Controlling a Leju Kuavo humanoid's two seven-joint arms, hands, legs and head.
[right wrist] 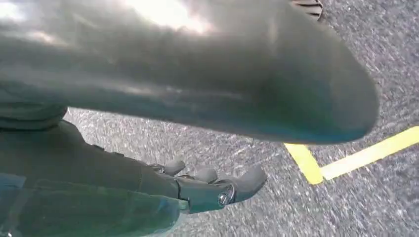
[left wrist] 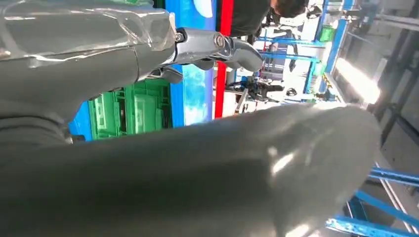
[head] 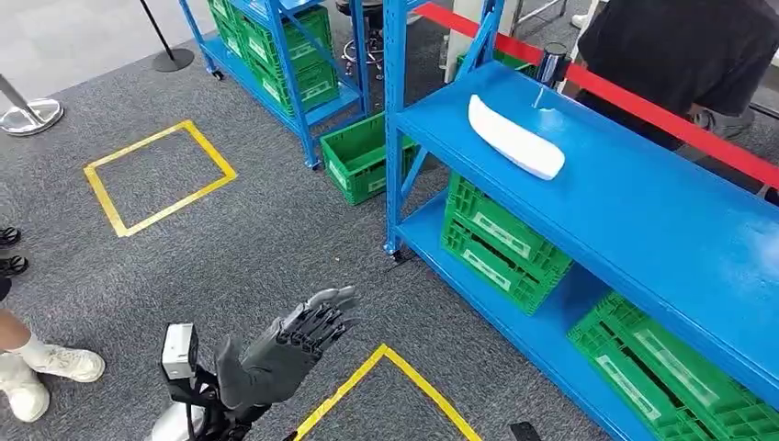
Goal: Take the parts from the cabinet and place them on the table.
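A long white curved part lies on the top level of the blue shelf rack, near its left end. My left hand is raised over the grey carpet, well short of the rack and to its left, fingers close together and holding nothing. In the left wrist view the left hand shows its thick thumb and bare fingers against the rack. My right hand hangs over the carpet with its fingers loosely extended and nothing in them.
Green crates fill the rack's lower level, and another green crate stands on the floor. A person in black stands behind a red barrier band. Yellow tape squares mark the floor. A person's shoes are at the left.
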